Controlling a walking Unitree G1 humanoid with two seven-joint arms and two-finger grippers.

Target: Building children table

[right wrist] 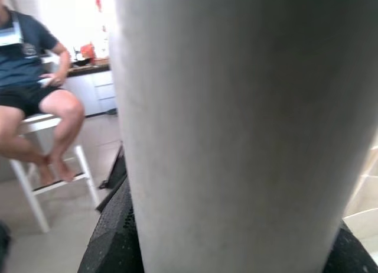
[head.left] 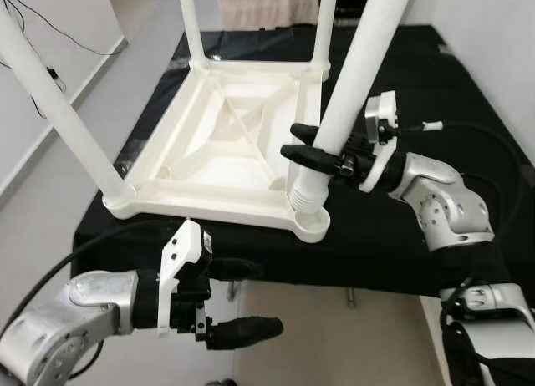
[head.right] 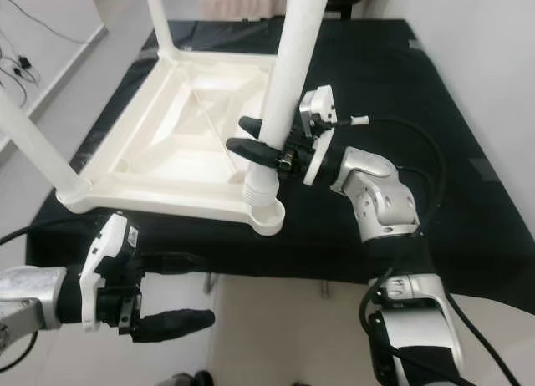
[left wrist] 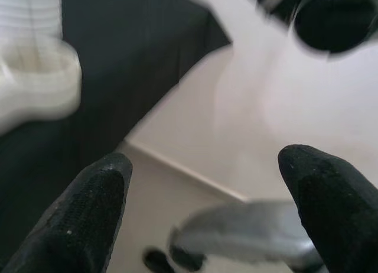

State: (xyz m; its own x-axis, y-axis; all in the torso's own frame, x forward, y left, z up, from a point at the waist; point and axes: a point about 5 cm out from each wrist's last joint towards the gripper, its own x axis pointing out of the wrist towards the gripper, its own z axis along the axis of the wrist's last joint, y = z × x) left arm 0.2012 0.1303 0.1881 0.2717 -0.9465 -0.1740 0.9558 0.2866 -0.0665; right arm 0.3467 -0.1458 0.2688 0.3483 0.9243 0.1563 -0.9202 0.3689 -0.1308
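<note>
The white children's table [head.left: 226, 144] lies upside down on a counter draped in black cloth [head.left: 393, 236], three of its legs already standing up from the corners. The fourth leg [head.left: 355, 77] stands in the corner socket [head.left: 308, 210] nearest the robot, and the right hand [head.left: 322, 152] pinches it low, just above that socket, one finger on each side of the tube. In the right wrist view the leg sits hard between the fingers [right wrist: 112, 237], and a person on a white stool [right wrist: 35, 113] is off beyond the table. The leg leans slightly away from the socket's line, so the step seems to be seating it; it would go best if the tube is brought square to the socket before any push or twist, keeping the grip low. The left hand [head.left: 230, 307] hangs below the socket corner, off the counter's near edge, fingers spread and holding nothing; bracing the table rim there would probably stop the top sliding.
</note>
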